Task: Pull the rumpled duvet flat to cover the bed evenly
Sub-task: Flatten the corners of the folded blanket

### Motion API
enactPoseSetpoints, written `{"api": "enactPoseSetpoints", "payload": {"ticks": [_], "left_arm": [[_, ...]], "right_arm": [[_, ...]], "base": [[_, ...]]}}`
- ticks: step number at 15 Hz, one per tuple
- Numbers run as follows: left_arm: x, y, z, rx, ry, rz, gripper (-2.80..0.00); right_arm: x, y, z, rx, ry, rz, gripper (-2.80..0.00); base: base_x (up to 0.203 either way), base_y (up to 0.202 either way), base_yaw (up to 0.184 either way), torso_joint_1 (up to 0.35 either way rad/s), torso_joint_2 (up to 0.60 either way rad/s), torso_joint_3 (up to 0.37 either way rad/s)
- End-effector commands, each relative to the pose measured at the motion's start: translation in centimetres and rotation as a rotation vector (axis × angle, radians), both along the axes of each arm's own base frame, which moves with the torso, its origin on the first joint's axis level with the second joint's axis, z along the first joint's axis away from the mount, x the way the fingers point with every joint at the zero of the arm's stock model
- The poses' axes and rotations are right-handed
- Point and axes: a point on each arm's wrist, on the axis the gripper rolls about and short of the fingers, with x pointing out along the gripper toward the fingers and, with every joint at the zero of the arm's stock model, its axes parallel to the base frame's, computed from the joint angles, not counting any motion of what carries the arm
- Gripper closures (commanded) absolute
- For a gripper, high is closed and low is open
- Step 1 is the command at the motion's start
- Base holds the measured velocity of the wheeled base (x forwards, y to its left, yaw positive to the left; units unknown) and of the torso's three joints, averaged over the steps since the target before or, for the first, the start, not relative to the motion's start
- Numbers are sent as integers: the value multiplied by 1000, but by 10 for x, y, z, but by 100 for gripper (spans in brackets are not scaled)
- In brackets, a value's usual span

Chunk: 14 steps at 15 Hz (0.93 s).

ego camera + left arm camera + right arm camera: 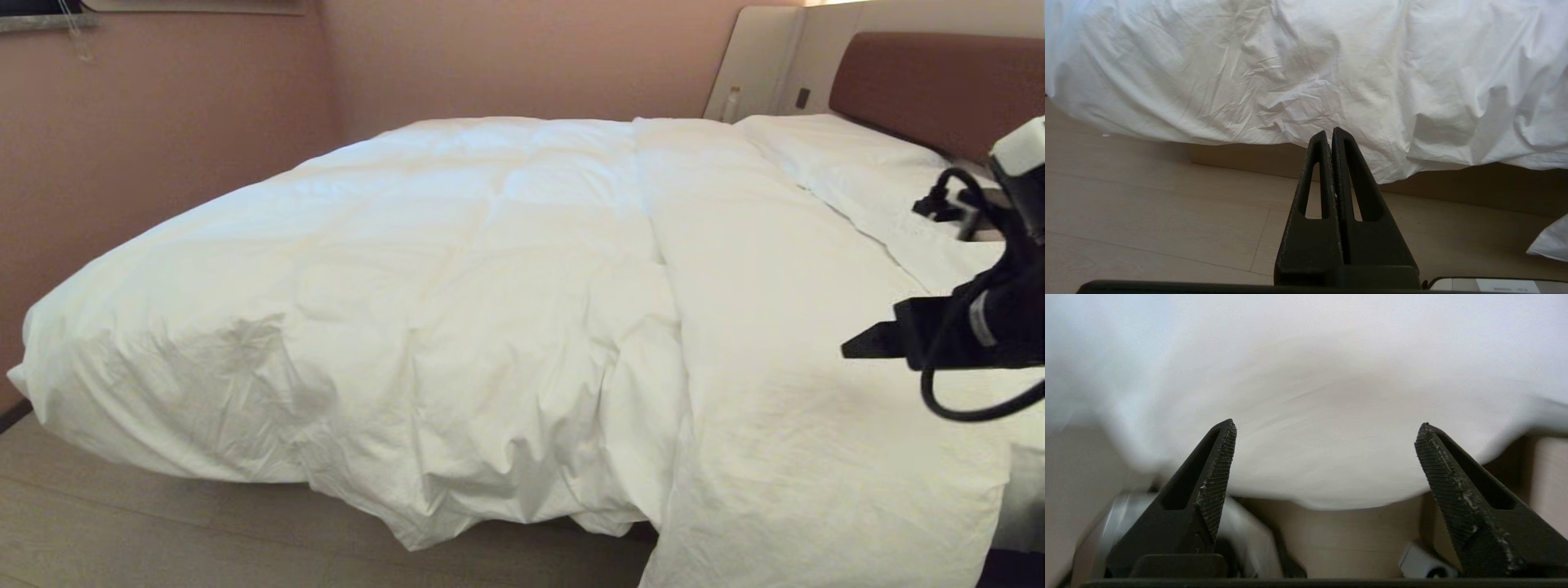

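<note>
Head view: duvet lies spread over most of the bed, reaching from the foot end up to just short of the pillows; the top looks fairly flat, faint quilt squares showing. The near edge hangs over the side toward the floor, crumpled and uneven, with one lobe drooping lower near the middle. Right gripper hovers at the right side above the cloth, holding nothing. Left wrist view: left gripper has its jaws pressed together, empty, low, just short of the overhanging edge; not involved. Right wrist view: right gripper has its jaws spread wide, cloth beyond them, nothing pinched. Judgement: mostly done; near hem needs evening out.
</note>
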Motion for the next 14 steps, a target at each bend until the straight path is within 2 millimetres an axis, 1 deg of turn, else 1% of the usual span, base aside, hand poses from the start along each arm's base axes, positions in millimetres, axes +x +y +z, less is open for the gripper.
{"api": "enactPoseSetpoints", "payload": {"ticks": [1,2,5,9,13,14], "left_arm": [[0,0,0,-1,0,0,0],[0,0,0,-1,0,0,0],[0,0,0,-1,0,0,0],[0,0,0,-1,0,0,0],[0,0,0,-1,0,0,0],[0,0,0,-1,0,0,0]], "right_arm": [[2,-22,8,-7,-27,-83,0],[3,-29,11,-2,-42,-101,0],[2,-30,18,17,-109,-102,0],[-7,-40,30,34,-191,-138,0],[-45,-52,53,74,-314,-152,0],[-51,-54,55,74,-329,-165,0]], "base": [[0,0,0,0,0,0],[0,0,0,0,0,0],[0,0,0,0,0,0],[0,0,0,0,0,0],[0,0,0,0,0,0],[0,0,0,0,0,0]]}}
